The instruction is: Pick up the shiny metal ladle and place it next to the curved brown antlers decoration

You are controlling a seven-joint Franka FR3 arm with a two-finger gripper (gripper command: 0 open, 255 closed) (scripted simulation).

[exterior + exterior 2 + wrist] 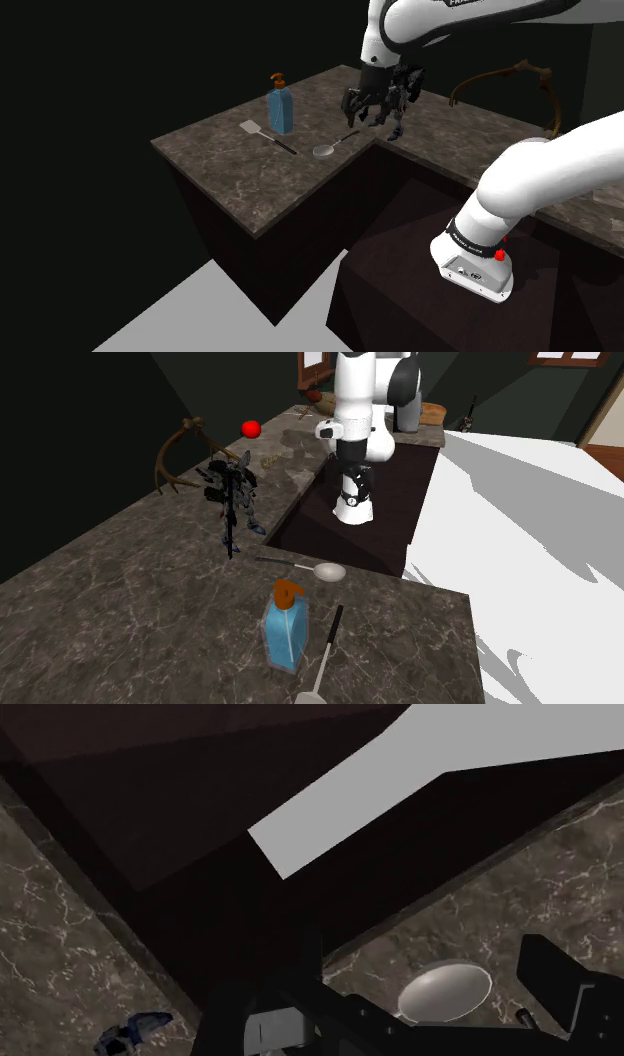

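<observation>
**Status.** The gripper (361, 110) hangs above the counter (230, 180), a little above the centre of the shoulder view. Its jaws stand apart and hold nothing. In the wrist view the bowl of the ladle lies on the counter between the two fingers, with no contact.

**Location of the ladle.** The ladle (333, 145) lies flat near the centre of the shoulder view, just below the gripper. Its bowl is close to the counter's inner edge and its thin handle points toward the upper right. The antlers (520, 80) stand well apart from it, at the upper right of the frame.

**Hazards.**
- Edge: the bowl rests near the drop. A finger landing on the rim instead of straddling it is likely to push the ladle off the counter.
- Slip: the bowl is rounded and the handle is thin and lies flat. A shallow or off-centre closure may let the ladle pivot or fall.
- Collision: a dark toy figure (398, 98) stands just beside the gripper, between the ladle and the antlers. A low carry toward the upper right could topple it.
- The soap bottle (281, 108) and spatula (266, 135) sit to the left, away from the likely path.
</observation>
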